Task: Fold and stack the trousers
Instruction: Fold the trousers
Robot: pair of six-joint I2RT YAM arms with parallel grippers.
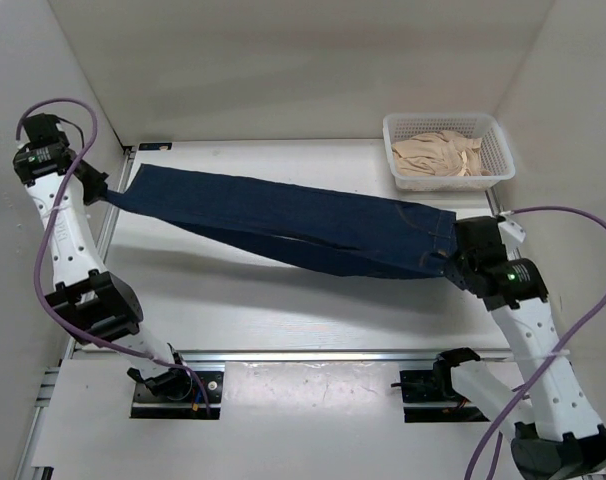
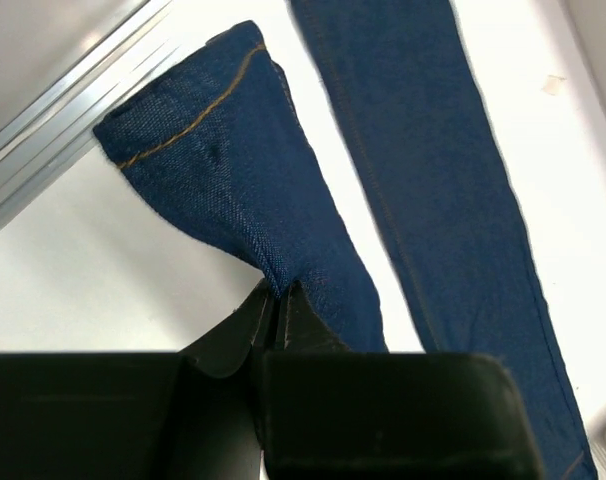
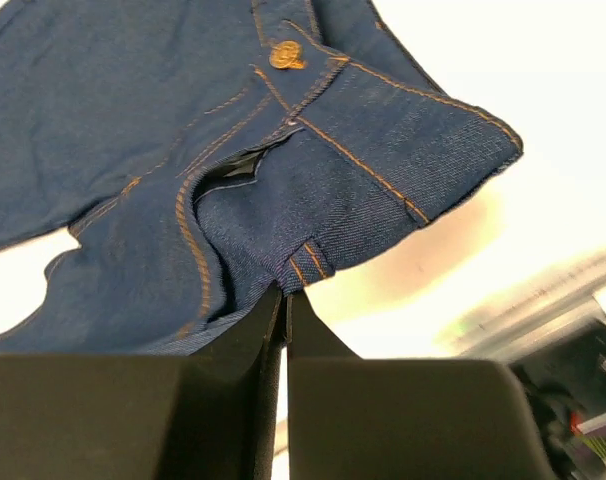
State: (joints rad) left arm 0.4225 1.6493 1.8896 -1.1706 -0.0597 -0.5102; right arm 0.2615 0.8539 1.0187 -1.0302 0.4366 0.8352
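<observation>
White walls (image 1: 283, 60) close the counter (image 1: 283, 300) on the left, far and right sides. A basket (image 1: 453, 183) sits in the far right corner, with bare surface nearer the arms. The trousers (image 1: 303, 225) hang stretched over the middle, long axis running far-left to near-right, hem left, waistband right. Left fingers (image 2: 233, 335) pinch a leg hem; right fingers (image 3: 253, 335) are clamped on the waistband by a belt loop.

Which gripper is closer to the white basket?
Right. The right gripper grips the jeans close in front of the basket; the left gripper grips them at the opposite side.
</observation>
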